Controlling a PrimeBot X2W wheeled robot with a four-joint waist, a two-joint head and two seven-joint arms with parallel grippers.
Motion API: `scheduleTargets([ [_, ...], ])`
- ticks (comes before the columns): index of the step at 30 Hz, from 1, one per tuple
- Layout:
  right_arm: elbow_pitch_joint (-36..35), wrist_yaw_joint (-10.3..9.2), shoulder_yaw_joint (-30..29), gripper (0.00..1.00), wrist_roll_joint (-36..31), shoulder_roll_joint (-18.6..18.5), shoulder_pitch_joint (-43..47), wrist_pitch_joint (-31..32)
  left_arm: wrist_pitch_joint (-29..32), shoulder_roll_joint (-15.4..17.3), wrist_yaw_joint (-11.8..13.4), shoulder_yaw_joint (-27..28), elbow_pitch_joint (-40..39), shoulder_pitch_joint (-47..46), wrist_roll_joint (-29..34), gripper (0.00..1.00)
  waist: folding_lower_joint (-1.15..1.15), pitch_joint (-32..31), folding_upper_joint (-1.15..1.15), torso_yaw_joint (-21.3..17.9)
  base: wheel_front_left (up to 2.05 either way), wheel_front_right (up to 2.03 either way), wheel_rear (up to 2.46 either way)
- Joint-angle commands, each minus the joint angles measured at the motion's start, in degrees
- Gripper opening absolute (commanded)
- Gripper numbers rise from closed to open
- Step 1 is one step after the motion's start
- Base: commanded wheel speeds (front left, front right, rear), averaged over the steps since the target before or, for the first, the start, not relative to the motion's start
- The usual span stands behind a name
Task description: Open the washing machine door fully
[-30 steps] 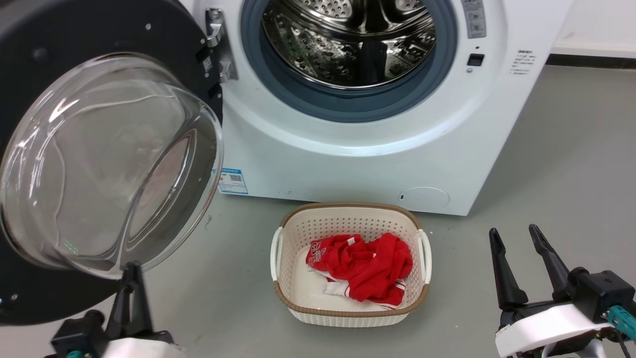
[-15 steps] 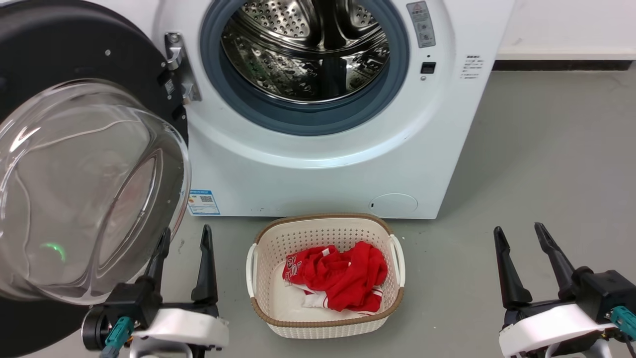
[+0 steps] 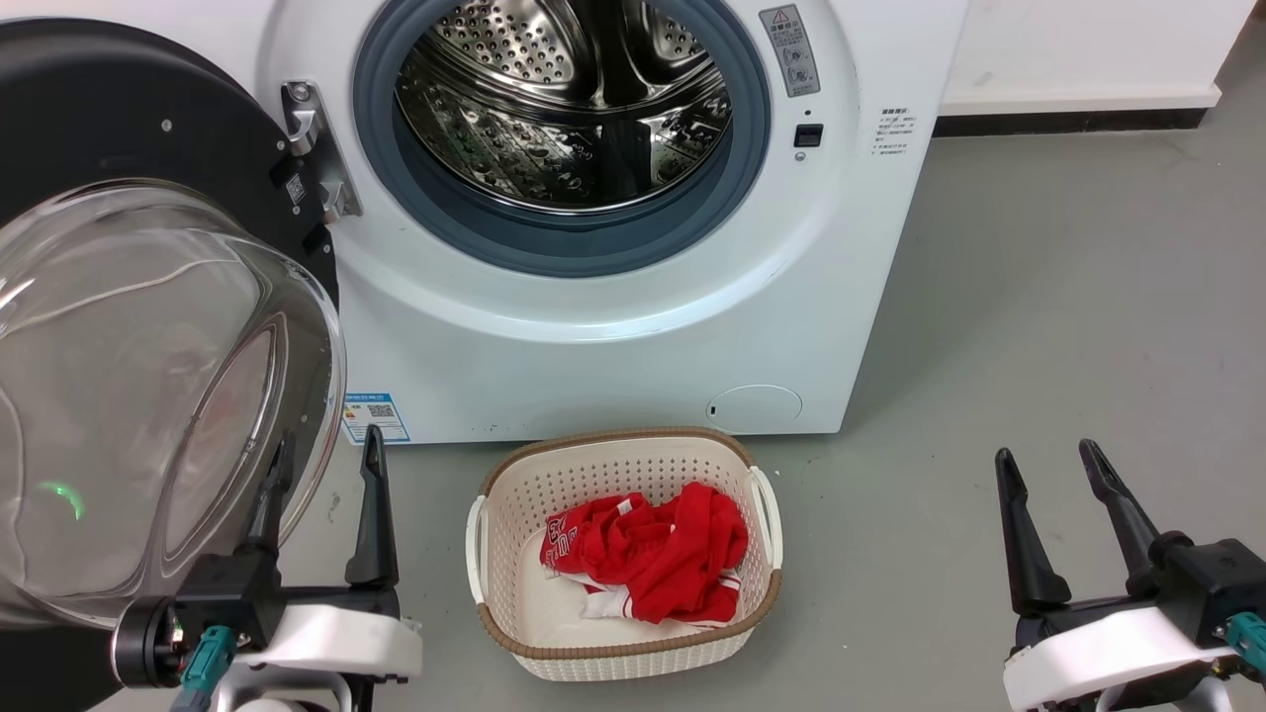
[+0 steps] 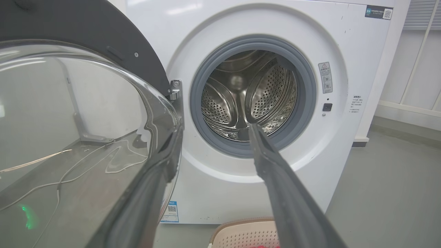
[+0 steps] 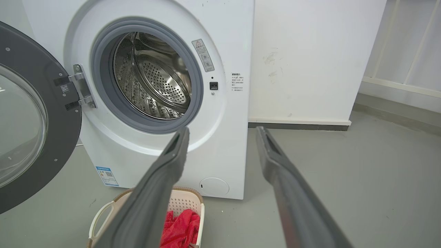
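The washing machine door (image 3: 119,119) stands just left of my left end effector (image 3: 328,437), which gapes empty; my right end effector (image 3: 1045,450), likewise open and empty, is well apart.

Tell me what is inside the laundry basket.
A crumpled red garment with white trim lies in the basket. Anything beneath the cloth is hidden.

A smooth grey floor (image 3: 1068,297) takes up the right half and lower edge of the head view, matt under soft, even light; a white wall (image 3: 1088,44) crosses the upper right; a dark skirting strip (image 3: 1068,122) runs along its foot; in the right wrist view faint scuff marks (image 5: 272,58) dot that wall at upper centre; white railed panelling (image 5: 406,44) stands at the far right above a grey kerb (image 5: 396,112).
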Motion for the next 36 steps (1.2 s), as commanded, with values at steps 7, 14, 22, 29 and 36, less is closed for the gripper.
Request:
scheduleTargets([
  [7, -0.3, -0.04, 0.0, 1.00, 0.4, 0.1, 0.5, -0.1, -0.3, -0.7, -1.0, 0.8, 0.3, 1.5, 1.2, 1.00, 0.00, -0.2, 0.00, 0.2, 0.00, 0.00, 0.00],
  [14, 0.1, -0.04, 0.3, 1.00, 0.5, 0.1, 0.3, -0.2, -0.3, -1.5, -1.6, 1.6, 0.4, 1.4, 2.1, 1.00, 0.00, -0.1, 0.00, 0.3, 0.00, 0.00, 0.00],
  [22, 0.4, -0.04, 0.4, 1.00, 0.8, 0.1, 0.2, -0.3, -0.3, -1.8, -2.2, 2.4, 0.7, 1.2, 2.5, 1.00, 0.00, 0.1, 0.00, 0.1, 0.00, 0.00, 0.00],
  [29, 1.3, 0.00, 0.7, 0.00, 2.1, 0.0, 0.5, -0.1, 0.9, -2.1, -2.5, 3.0, 2.3, 0.7, 1.0, 0.00, 0.00, 0.3, 0.00, 0.1, 0.00, 0.00, 0.00],
  [36, 3.1, 0.00, 0.7, 0.00, 11.4, -0.6, -0.6, 0.7, 3.2, -2.3, -3.1, 3.7, 3.4, 0.1, -7.2, 0.00, 0.00, 0.2, 0.00, 0.2, 0.00, 0.00, 0.00],
])
